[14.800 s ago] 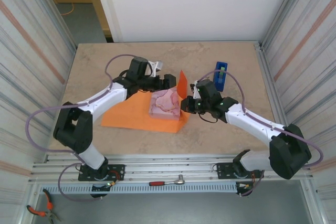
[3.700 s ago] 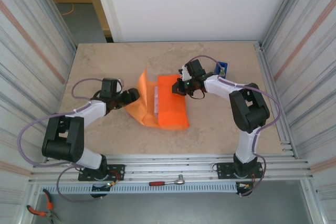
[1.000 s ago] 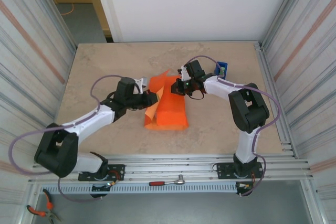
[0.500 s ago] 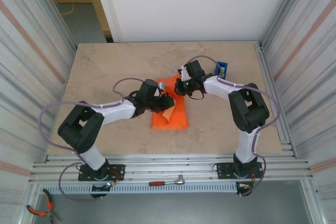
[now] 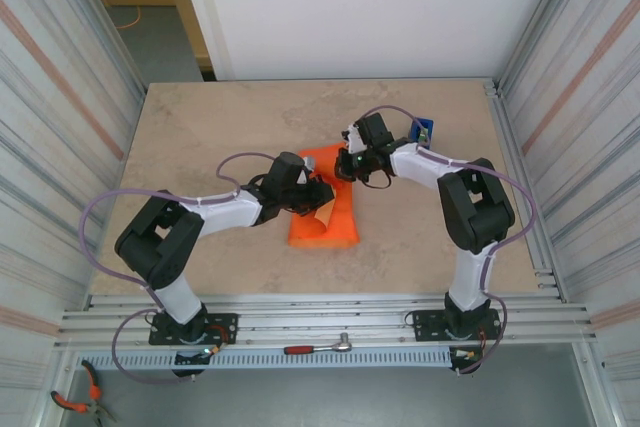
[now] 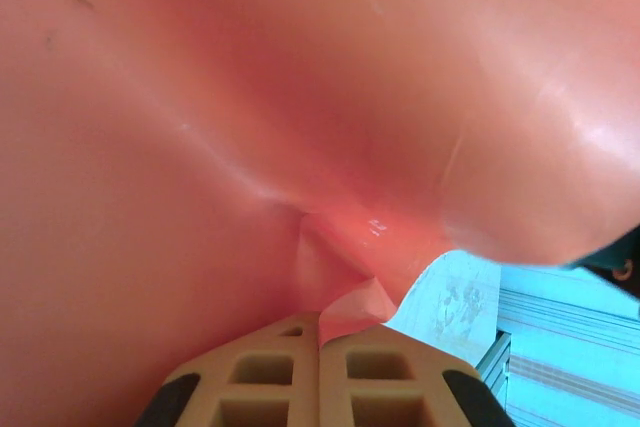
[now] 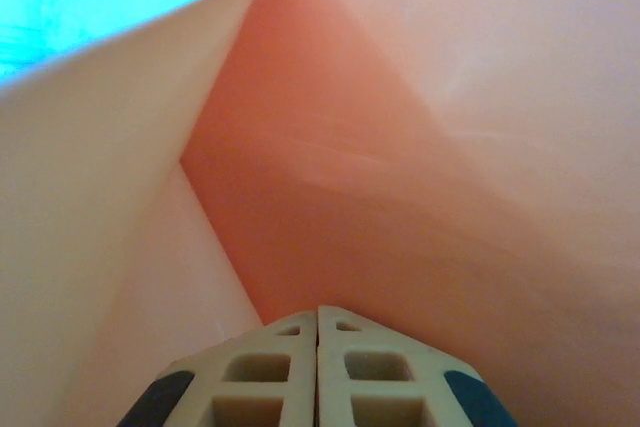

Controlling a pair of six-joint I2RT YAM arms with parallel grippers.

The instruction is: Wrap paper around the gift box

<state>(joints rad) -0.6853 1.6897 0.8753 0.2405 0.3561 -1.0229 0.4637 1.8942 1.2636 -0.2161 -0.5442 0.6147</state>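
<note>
The orange paper (image 5: 325,219) lies folded into a narrow packet at the table's middle, and the gift box is hidden under it. My left gripper (image 5: 319,195) reaches in from the left over the packet. It is shut on a corner of the paper (image 6: 345,309), which bulges up in front of the left gripper (image 6: 320,317). My right gripper (image 5: 344,164) sits at the packet's far right corner. In the right wrist view the right gripper (image 7: 318,309) has its jaws together, with the paper (image 7: 400,147) rising straight from the tips in a crease.
A blue tape dispenser (image 5: 424,131) stands behind the right forearm. Ribbed metal walls close in both sides of the table (image 5: 200,117). A ratchet tool (image 5: 320,347) lies on the front rail and red-handled pliers (image 5: 70,402) lie at the bottom left.
My left gripper has swept right with the left flap, laying it over the box. The open sheet has become a narrow packet. The right gripper has moved to the far right corner.
</note>
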